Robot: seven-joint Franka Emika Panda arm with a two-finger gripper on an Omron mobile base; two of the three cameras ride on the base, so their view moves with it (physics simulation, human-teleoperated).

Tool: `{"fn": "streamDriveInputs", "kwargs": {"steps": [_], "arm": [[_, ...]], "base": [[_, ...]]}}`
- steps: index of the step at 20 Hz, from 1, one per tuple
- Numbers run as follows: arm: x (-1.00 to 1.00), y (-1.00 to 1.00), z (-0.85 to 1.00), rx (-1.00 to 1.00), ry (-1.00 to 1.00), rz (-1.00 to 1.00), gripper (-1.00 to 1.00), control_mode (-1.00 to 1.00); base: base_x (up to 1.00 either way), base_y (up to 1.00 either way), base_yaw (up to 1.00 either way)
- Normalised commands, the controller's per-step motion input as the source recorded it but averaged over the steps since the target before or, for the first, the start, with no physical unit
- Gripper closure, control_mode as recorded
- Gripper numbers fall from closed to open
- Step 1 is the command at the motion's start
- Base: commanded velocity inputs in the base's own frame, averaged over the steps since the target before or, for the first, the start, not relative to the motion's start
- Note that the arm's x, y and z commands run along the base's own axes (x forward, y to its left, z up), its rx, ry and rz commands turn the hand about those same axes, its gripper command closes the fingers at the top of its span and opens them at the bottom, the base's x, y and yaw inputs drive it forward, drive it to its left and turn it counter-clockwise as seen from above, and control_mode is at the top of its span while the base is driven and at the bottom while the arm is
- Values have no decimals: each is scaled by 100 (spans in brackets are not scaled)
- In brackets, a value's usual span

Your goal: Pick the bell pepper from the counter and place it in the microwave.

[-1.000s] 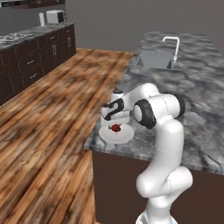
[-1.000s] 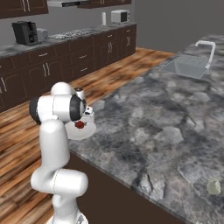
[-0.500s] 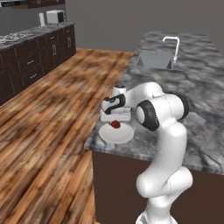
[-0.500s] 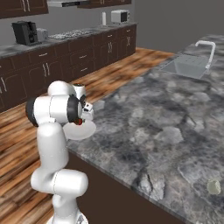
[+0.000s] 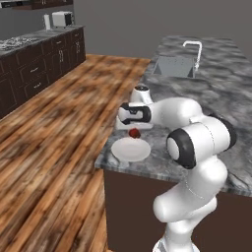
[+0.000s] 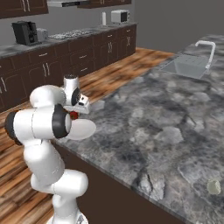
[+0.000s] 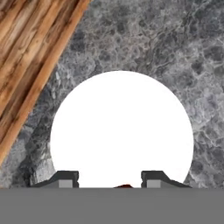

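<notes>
A white robot arm reaches over the near corner of a grey stone counter [image 5: 206,93] in a rendered kitchen. Taking the round white plate [image 5: 131,149] at that corner as the landmark, everything else sits in relation to it.

The gripper [image 5: 134,129] hangs above the plate, pointing down at it. Between its fingers is the small red bell pepper [image 5: 134,133] — lifted clear of the plate and hanging over the plate's far edge in the left base view. In the right base view the pepper [image 6: 74,115] shows as a red patch tucked behind the arm's dark joint, just above the plate [image 6: 83,129].

From the hand camera, the plate [image 7: 121,131] lies bare and white below, with the two dark fingertips [image 7: 65,178] rising at the bottom and a sliver of the red pepper [image 7: 124,186] between them. The fingers stand partway apart, pinching the pepper between them.

Beyond the plate, far across the counter, a steel sink [image 5: 175,66] with a faucet is set into the stone. To the plate's left the counter ends and a wood floor [image 5: 54,147] stretches to dark cabinets [image 5: 39,69] along the wall — a small white appliance [image 5: 61,18] stands on top of them.
</notes>
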Motion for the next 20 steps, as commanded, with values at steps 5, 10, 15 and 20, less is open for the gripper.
{"fn": "streamDriveInputs", "kwargs": {"steps": [5,10,15,20], "arm": [[-92,-21,68,0,-14,-7,100,-100],[-74,-10,45,-1,-2,-4,100,-100],[-81,-9,62,0,1,-7,100,-100],[-96,-27,49,0,0,-3,100,-100]], "base": [[0,0,0],[0,0,0],[0,0,0],[0,0,0]]}}
